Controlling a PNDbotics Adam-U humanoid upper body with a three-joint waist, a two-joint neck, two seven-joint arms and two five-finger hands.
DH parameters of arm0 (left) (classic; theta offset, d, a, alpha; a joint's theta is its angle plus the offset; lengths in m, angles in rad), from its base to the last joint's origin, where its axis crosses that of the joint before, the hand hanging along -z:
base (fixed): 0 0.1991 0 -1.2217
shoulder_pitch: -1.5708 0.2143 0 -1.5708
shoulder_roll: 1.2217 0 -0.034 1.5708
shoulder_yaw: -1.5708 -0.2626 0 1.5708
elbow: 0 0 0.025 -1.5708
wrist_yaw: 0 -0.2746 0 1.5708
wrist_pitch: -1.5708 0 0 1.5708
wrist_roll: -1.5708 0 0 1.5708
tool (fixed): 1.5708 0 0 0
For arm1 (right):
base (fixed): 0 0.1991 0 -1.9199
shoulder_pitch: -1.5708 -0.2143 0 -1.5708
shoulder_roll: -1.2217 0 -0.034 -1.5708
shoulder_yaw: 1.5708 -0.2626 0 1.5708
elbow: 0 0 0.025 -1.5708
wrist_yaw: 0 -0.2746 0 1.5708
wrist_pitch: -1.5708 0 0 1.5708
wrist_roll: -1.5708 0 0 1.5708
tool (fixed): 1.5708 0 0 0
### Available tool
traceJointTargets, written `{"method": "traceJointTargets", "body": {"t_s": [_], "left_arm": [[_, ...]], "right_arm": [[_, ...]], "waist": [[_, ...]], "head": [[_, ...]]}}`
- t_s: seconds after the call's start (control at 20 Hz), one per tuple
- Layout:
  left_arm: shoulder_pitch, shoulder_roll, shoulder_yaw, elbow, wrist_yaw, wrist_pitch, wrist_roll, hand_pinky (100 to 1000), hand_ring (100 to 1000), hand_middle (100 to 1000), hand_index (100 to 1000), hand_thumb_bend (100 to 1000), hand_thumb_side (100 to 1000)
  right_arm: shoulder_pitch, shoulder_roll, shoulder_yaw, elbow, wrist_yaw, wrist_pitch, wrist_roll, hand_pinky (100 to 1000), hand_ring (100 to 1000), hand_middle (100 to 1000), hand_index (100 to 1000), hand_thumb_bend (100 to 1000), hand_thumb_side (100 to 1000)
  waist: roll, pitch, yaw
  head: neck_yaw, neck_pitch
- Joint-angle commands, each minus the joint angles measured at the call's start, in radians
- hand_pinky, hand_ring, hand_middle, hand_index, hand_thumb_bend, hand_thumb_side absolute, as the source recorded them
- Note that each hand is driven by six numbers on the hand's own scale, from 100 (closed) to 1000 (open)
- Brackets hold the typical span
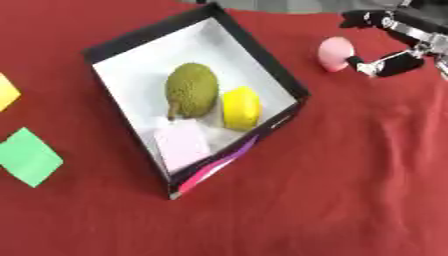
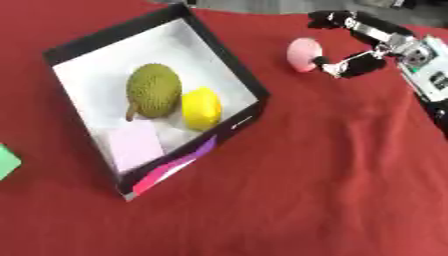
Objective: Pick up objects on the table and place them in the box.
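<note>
Box (image 1: 262,55): one, shallow and square, black walls, smooth white floor, a pink and purple stripe on its near wall; it sits askew on the cloth.
Cloth (image 1: 350,190): red fabric, softly creased, covering the table.
In the box: three things. One green fruit (image 1: 192,89), oval and bumpy like a durian, with a short stem; one smooth yellow lemon (image 1: 241,107) touching its right side; one flat pale pink pad (image 1: 182,145) just nearer than both.
Ball (image 2: 304,54): one, pink, rounded and smooth, on the cloth to the right of the box, outside it.
Your right hand (image 2: 367,45): black with silver joints, fingers spread around the ball's right side, one fingertip touching it; not closed on it.
Papers: left of the box, one green square (image 1: 29,156) and one yellow piece (image 1: 5,91), both flat.
</note>
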Motion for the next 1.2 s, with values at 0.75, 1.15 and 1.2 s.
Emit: {"method": "traceJointTargets", "body": {"t_s": [0.75,1.15,1.2], "left_arm": [[-0.013,0.038,0.012,-0.016,0.011,0.001,-0.010,721,888,700,744,100,601],[-0.012,0.040,0.012,-0.016,0.011,0.001,-0.013,722,889,700,744,100,601],[-0.012,0.041,0.013,-0.016,0.011,0.001,-0.013,722,889,700,744,100,601]], "right_arm": [[-0.008,-0.036,-0.016,-0.003,0.059,0.013,-0.003,942,914,855,1000,214,135],[0.006,-0.033,-0.021,-0.014,0.039,0.035,-0.036,910,880,736,941,104,100],[0.007,-0.032,-0.021,-0.014,0.034,0.040,-0.041,906,875,721,926,100,100]], "waist": [[-0.004,0.010,0.010],[-0.011,0.014,0.015],[-0.012,0.014,0.015]], "head": [[-0.002,-0.025],[0.002,-0.027],[0.004,-0.025]]}}
